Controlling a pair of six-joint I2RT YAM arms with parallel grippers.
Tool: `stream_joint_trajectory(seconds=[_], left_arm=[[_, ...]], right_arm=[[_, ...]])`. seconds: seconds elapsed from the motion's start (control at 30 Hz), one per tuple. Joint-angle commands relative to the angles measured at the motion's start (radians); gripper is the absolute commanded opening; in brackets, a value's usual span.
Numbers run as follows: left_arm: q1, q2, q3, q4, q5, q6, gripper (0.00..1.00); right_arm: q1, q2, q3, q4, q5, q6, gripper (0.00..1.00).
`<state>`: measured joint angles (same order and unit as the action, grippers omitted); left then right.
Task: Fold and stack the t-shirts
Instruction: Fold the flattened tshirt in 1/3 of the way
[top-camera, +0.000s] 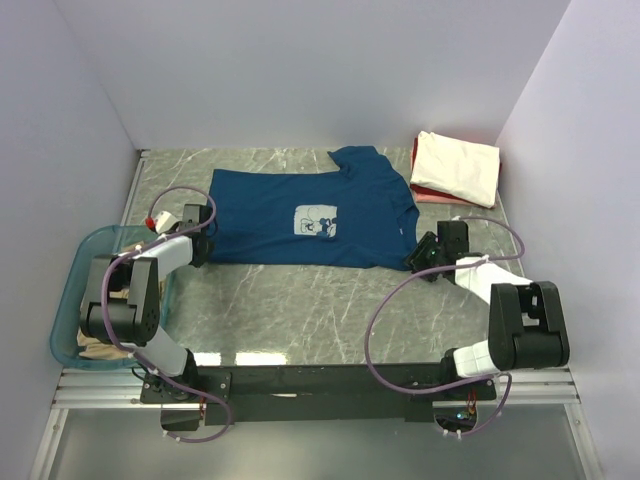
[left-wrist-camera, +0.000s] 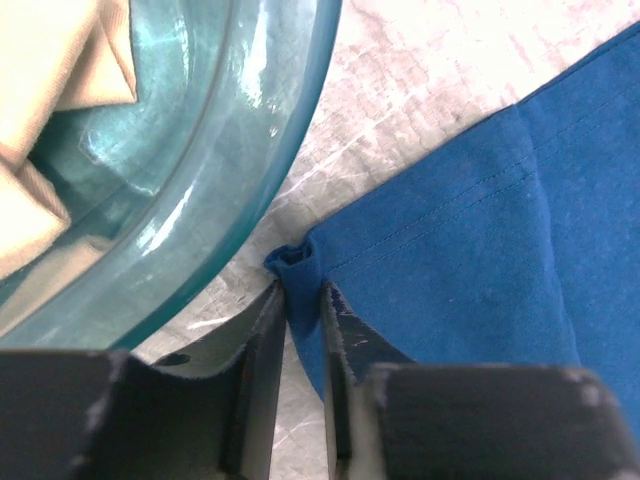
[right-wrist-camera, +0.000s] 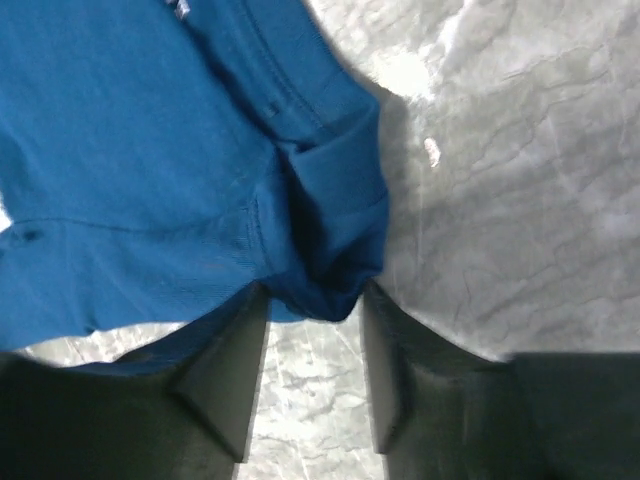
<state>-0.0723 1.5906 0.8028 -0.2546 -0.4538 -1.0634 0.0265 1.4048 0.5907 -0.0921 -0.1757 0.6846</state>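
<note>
Pinches a thin hem corner of the navy t-shirt (top-camera: 260, 215), spread flat mid-table, in the closed left gripper (left-wrist-camera: 303, 300); closes the right gripper around bunched fabric at the opposite end. Risks losing the thin left pinch on lift, snagging the teal tub (left-wrist-camera: 250, 150) just beside, or skewing the fold if raised unevenly.

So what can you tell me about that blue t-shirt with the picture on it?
The navy blue t-shirt is soft cloth, lying spread on the marble table, its pale square print facing up, collar toward the right. The left gripper pinches a hem corner beside the teal tub; the right gripper has a bunched fold between its fingertips.
</note>
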Motion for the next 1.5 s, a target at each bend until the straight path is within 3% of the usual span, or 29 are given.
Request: stream_joint_trajectory(seconds=[0.0,0.03,0.13,0.23,0.53,0.93,1.47], left_arm=[[0.014,0.029,0.015,-0.006,-0.005,0.02,0.22],[0.014,0.031,0.019,-0.008,0.0,0.02,0.19],[0.012,0.025,0.026,-0.014,0.004,0.025,0.11],[0.011,0.006,0.033,-0.026,0.004,0.022,0.01],[-0.026,-0.086,0.036,-0.124,-0.022,-0.009,0.01],[-0.063,-0.294,-0.062,-0.219,-0.032,-0.059,0.01],[-0.107,-0.604,-0.298,-0.291,-0.002,-0.132,0.01]], right_arm=[[-0.01,0.036,0.049,0.008,0.033,-0.008,0.47],[-0.01,0.037,0.055,0.003,0.033,-0.01,0.43],[-0.013,0.016,0.069,-0.024,0.05,-0.014,0.07],[-0.02,-0.036,0.072,-0.064,0.059,-0.026,0.0],[-0.076,-0.245,0.051,-0.216,0.085,-0.028,0.0],[-0.169,-0.38,0.014,-0.38,0.096,-0.03,0.0],[-0.209,-0.618,-0.131,-0.505,0.005,0.03,0.0]])
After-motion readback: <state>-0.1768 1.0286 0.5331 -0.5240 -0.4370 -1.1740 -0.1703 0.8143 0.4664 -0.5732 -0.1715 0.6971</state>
